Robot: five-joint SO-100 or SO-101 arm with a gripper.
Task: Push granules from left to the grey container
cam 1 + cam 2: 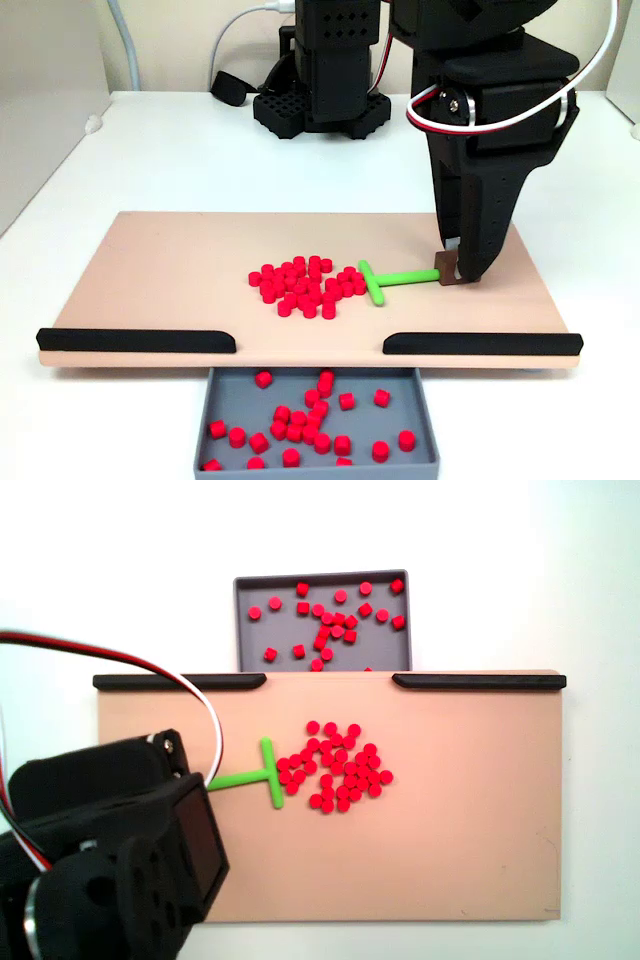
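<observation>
No readable text, label, brand or number appears in either fixed view.

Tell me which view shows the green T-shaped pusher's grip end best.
The fixed view facing the arm: there the green T-shaped pusher runs unobstructed from its crossbar to the brown end block where the gripper holds it. In the fixed view from above, the crossbar and part of the stem show, but the arm's black body covers the grip end.
</observation>
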